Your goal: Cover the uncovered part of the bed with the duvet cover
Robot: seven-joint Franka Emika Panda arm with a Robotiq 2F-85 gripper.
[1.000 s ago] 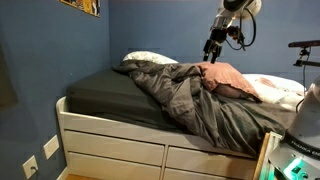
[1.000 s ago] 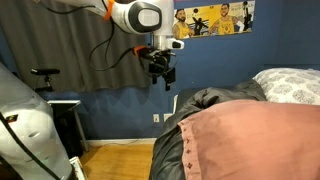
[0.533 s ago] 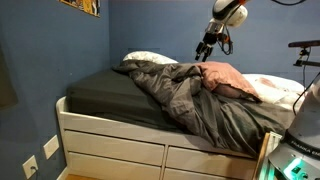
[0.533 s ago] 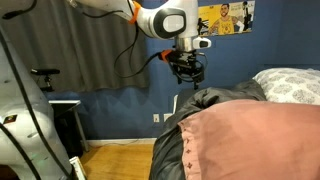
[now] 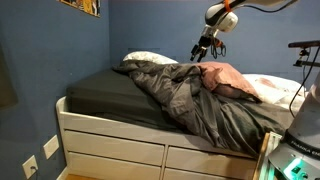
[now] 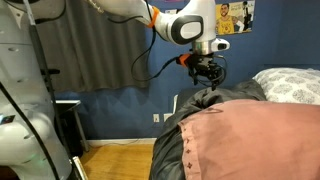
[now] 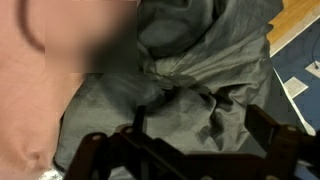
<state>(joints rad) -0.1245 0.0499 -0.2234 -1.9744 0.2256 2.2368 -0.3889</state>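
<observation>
The bed (image 5: 110, 135) has a white panelled drawer base, and its dark charcoal sheet (image 5: 105, 92) lies bare on the near half. The rumpled grey duvet cover (image 5: 190, 100) is bunched across the middle and hangs over the front edge. It also shows in the other exterior view (image 6: 215, 98) and fills the wrist view (image 7: 180, 90). My gripper (image 5: 197, 54) hangs just above the duvet cover's upper fold near the wall, as both exterior views show (image 6: 207, 76). In the wrist view the gripper (image 7: 198, 130) is open and empty, with the fabric below it.
A pink pillow (image 5: 228, 78) lies on the duvet cover beside the gripper and is large in the other exterior view (image 6: 250, 140). A white pillow (image 5: 145, 58) sits by the blue wall. A dark curtain (image 6: 100, 50) and wooden floor (image 6: 115, 160) are beyond the bed.
My gripper has moved sideways along the wall from open air to a spot over the duvet cover's top fold, and slightly lower. The duvet cover has not moved.
</observation>
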